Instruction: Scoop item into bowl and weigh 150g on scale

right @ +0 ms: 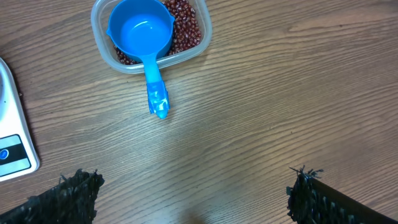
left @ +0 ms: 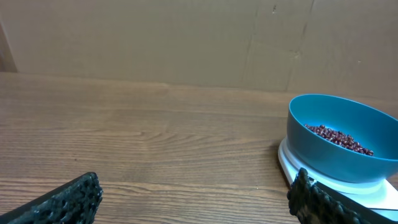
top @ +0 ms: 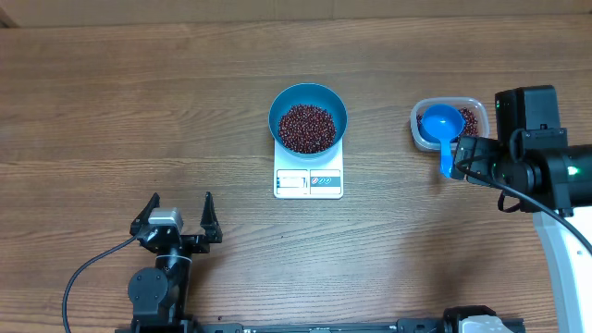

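Observation:
The bright blue bowl [top: 308, 117] stands on the white scale [top: 308, 181] at mid-table, with dark red-brown beans [top: 307, 128] covering its bottom. In the left wrist view the bowl [left: 339, 155], its beans [left: 339, 137] and the scale [left: 287, 163] show at the right. My left gripper [top: 180, 208] hovers open near the front edge, well left of the scale, with nothing between its fingers [left: 198, 186]. Just below and right of the scoop, my right gripper [top: 462, 155] is open and empty [right: 189, 180] over bare wood.
A clear plastic tub [top: 472, 106] at the right holds more beans [right: 186, 28]. A small blue scoop [right: 140, 28] lies in it, handle [right: 157, 99] over the rim. The scale's corner [right: 12, 143] shows at the left of the right wrist view.

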